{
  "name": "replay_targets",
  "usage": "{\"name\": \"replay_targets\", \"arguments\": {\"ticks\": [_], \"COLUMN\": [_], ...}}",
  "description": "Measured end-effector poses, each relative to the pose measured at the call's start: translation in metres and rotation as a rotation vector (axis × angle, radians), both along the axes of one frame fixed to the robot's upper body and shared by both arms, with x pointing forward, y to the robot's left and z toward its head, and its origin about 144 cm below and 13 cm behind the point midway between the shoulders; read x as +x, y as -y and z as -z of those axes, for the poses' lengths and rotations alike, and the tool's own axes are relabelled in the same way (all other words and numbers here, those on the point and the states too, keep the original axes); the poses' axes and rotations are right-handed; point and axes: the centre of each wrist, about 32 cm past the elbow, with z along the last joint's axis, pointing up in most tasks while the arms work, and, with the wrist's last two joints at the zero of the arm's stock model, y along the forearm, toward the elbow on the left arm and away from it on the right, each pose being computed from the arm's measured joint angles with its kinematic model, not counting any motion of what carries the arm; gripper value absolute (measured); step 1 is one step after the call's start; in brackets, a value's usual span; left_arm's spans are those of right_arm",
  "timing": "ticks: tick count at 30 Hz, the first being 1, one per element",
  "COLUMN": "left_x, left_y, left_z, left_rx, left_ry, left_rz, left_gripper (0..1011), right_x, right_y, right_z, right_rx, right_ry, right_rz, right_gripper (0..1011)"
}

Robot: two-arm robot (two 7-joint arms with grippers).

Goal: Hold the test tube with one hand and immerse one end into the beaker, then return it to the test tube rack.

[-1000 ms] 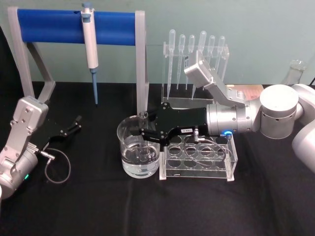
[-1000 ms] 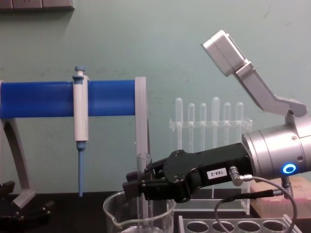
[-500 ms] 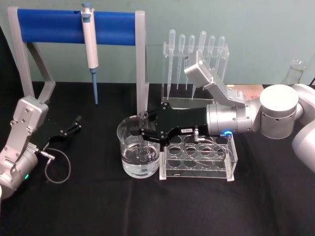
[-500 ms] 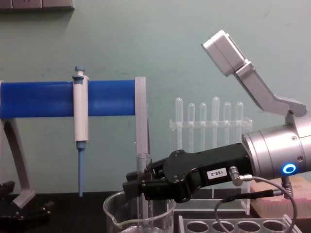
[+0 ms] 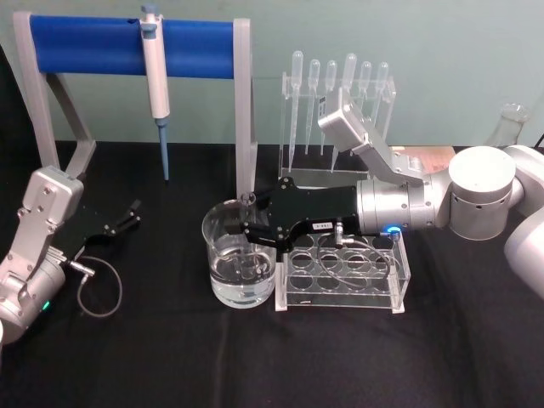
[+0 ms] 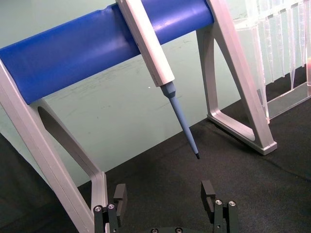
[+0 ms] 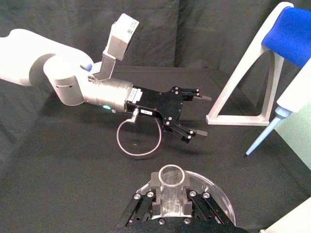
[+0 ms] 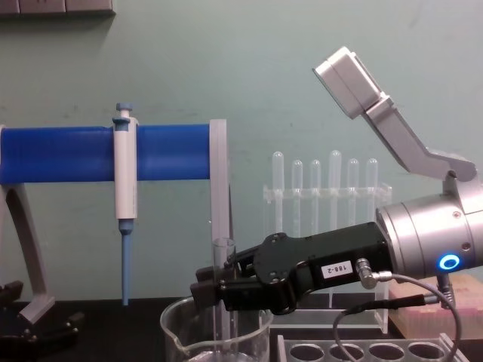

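Black-fingered, clenching the narrow clear glass test tube upright with the right end effector inside the wide glass beaker; leaving the left end effector released.

A worktop covered in black cloth is seen; a clear glass beaker holding water is set near its middle; a clear test tube rack with round holes is stood just beside the beaker, on its right; a grey stand with a blue crossbar is placed at the back left, its feet on the cloth; a clear pipette holder is stood at the back centre; a glass flask is seen at the far right rear, its base hidden.
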Motion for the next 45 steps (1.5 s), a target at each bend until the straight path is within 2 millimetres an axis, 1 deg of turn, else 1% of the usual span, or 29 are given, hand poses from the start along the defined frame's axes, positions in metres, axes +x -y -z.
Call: {"name": "replay_targets", "arguments": {"ticks": [45], "left_x": [0.0], "left_y": [0.0], "left_z": [0.0], "left_rx": [0.0], "left_ry": [0.0], "left_rz": [0.0], "left_gripper": [1000], "right_x": [0.0], "right_y": [0.0], "right_z": [0.0], "right_rx": [0.0], "right_ry": [0.0], "right_rz": [0.0], "right_gripper": [225]}}
